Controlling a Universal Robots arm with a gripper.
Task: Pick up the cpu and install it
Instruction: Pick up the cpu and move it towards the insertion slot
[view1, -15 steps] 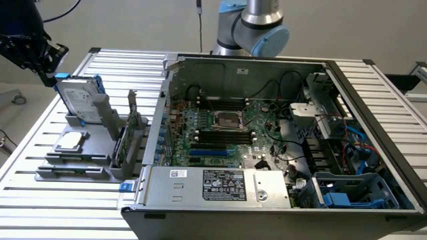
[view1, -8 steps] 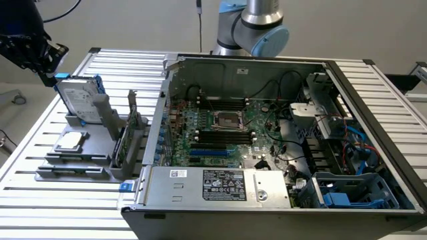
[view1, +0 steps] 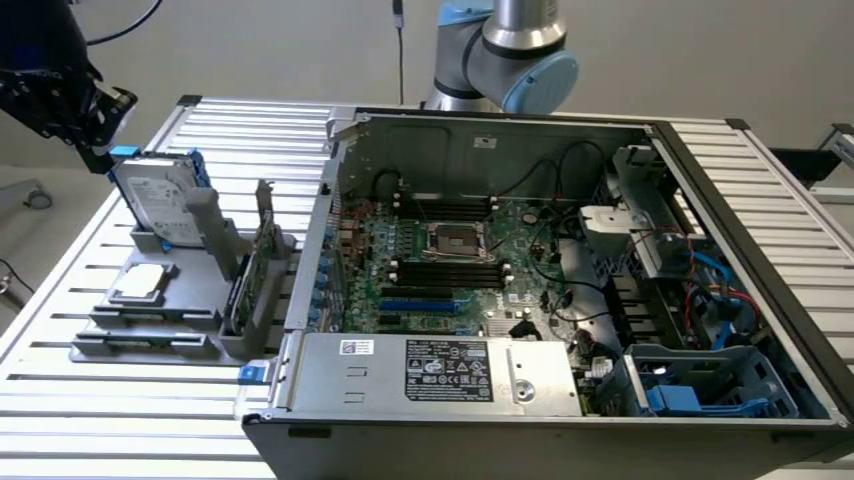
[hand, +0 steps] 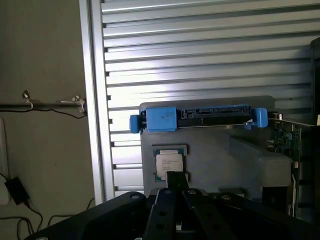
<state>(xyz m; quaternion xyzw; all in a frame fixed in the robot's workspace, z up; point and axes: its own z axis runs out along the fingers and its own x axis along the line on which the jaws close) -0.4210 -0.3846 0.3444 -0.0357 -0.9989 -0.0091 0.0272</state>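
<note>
Exterior view, left side: we note the cpu (view1: 143, 283), a small flat square with a dull silver metal lid. It lies face up in a shallow pocket of a grey moulded holder (view1: 187, 310) on the bench (view1: 80, 400). The bench top is ribbed aluminium with long parallel slats, bright and reflective. Behind the cpu, in the same holder, the hard drive (view1: 158, 200) stands on edge, a silver slab with blue plastic brackets. A green expansion card (view1: 267, 255) stands upright on the holder's side toward the case (view1: 747, 300).

Arm (view1: 505, 50): a grey and pale-blue jointed column stands behind the case. The claw (view1: 96, 150), dark and blocky, hangs at the exterior view's far left, just above the top edge of the hard drive and apart from the cpu. The wrist view looks along the claw (hand: 175, 181). Its black fingers are drawn together and we see nothing held between them. The cpu (hand: 169, 164) sits in its pocket beyond the fingertips.

Surroundings: the open black steel case is on the exterior view's right of the holder.
- A green motherboard (view1: 527, 255) lies inside, with the dark socket frame (view1: 454, 240) near its middle.
- A silver power supply (view1: 441, 370) sits at the near edge.
- A blue drive cage (view1: 707, 385) sits in the near corner.

In the exterior view the hard drive stands between claw and cpu.
</note>
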